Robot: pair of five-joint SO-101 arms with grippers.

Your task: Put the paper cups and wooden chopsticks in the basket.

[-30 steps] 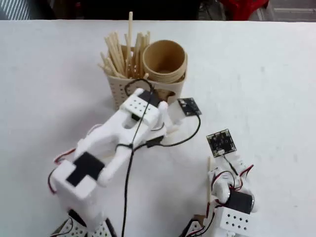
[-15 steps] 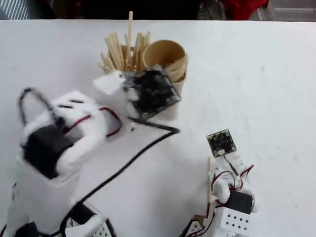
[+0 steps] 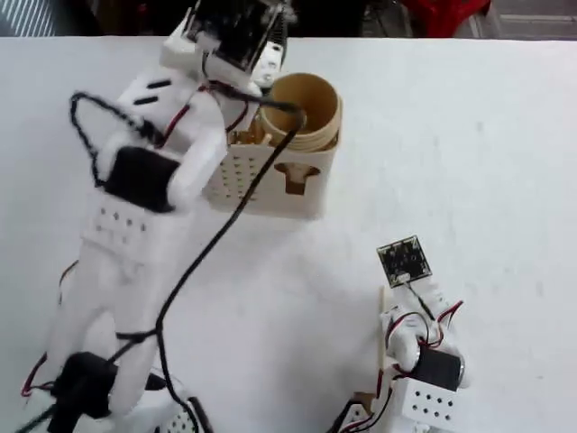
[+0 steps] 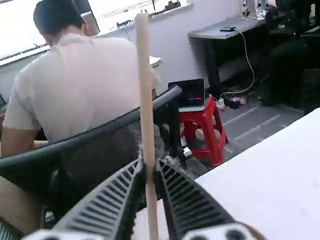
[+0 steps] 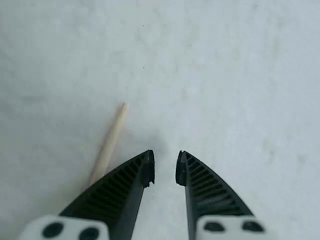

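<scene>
A white perforated basket (image 3: 270, 185) stands at the table's far middle and holds stacked paper cups (image 3: 302, 108). A few wooden chopsticks (image 3: 243, 137) peek out beside them; my left arm (image 3: 135, 180) reaches over the basket and hides the rest. My left gripper (image 4: 149, 167) is shut on one wooden chopstick (image 4: 144, 90), which stands upright between the jaws. My right gripper (image 5: 165, 167) hovers low over the table, open with a narrow gap and nothing in it. Another chopstick (image 5: 109, 142) lies on the table just beside one finger, and shows again as a loose chopstick (image 3: 380, 325) along the right arm.
The right arm (image 3: 419, 361) rests near the front edge at the right. White table (image 3: 478, 162) stretches bare to the right of the basket. A person on a chair and a red stool (image 4: 202, 125) are in the room behind the table.
My left arm has swung up from in front of the basket to above and behind it. The right arm has kept still.
</scene>
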